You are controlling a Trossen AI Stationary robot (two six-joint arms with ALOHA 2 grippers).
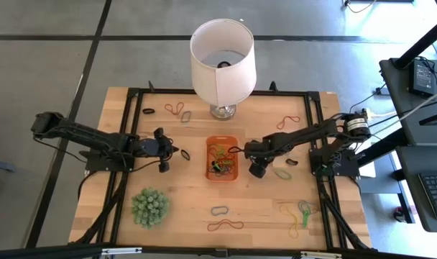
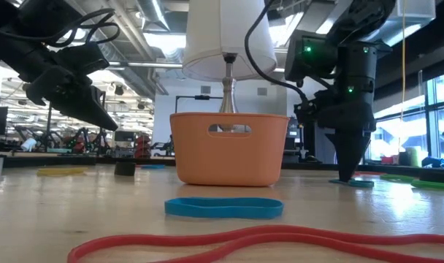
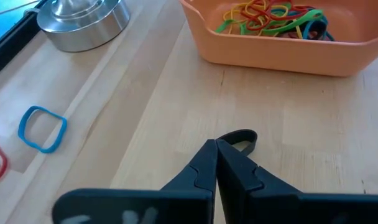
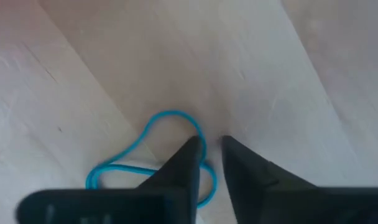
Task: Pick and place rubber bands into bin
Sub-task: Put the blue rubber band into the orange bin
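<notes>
The orange bin (image 1: pixel 208 160) sits mid-table and holds several coloured rubber bands (image 3: pixel 270 18). My left gripper (image 1: pixel 172 152) is shut and hovers left of the bin, raised off the wood (image 2: pixel 109 124). A black rubber band (image 3: pixel 244 139) lies on the table just past its fingertips. My right gripper (image 1: pixel 259 171) stands right of the bin, pointing down, its tips at the table (image 2: pixel 346 175). Its fingers are a narrow gap apart (image 4: pixel 212 148) over a blue rubber band (image 4: pixel 167 116) that lies flat on the wood. My right gripper comes from above, pointing down, with its tips at the table on the blue band's near bend (image 4: pixel 201 138). One finger (image 4: pixel 183 165) stands inside the loop and the other outside it. Whether the fingers touch the strand, I cannot tell.
A white lampshade lamp (image 1: pixel 222 61) stands at the far edge behind the bin, and a spiky green ball plant (image 1: pixel 149 207) near the near-left corner. Loose bands lie about: red (image 1: pixel 226 225), blue-grey (image 1: pixel 218 210), green (image 1: pixel 283 173), yellow-green (image 1: pixel 297 212), red (image 1: pixel 289 121), far-left ones (image 1: pixel 177 109).
</notes>
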